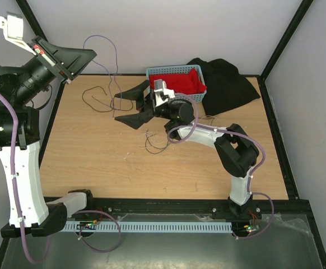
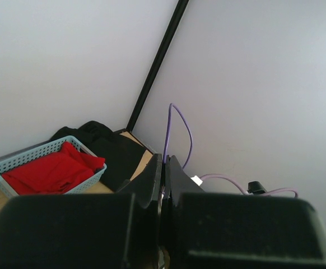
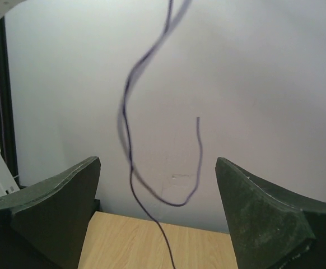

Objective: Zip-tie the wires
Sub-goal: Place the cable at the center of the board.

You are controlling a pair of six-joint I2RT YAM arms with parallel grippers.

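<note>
From where I stood, the wooden table ran away from the two arm bases at its near edge. A small tangle of the wires lay on the wood just beside the right arm's wrist. Past that, the right gripper was high over the middle of the table, its jaws spread wide and holding nothing. Its own camera showed thin dark strands hanging down in the gap between the two fingers, touching neither. To the left of that claw, more of the same strands curled in loose loops on the table. From there they climbed towards the far left corner. The left arm was reared up on that side, and the left gripper was raised well above the wood. Its jaws were pressed tight together on the wires. One strand rose out from between the fingertips in a thin arch against the wall and then drooped back to the table. At the far edge, behind the right gripper, sat a light blue basket with a red cloth in it. A black cloth was heaped just to its right, touching the basket.
</note>
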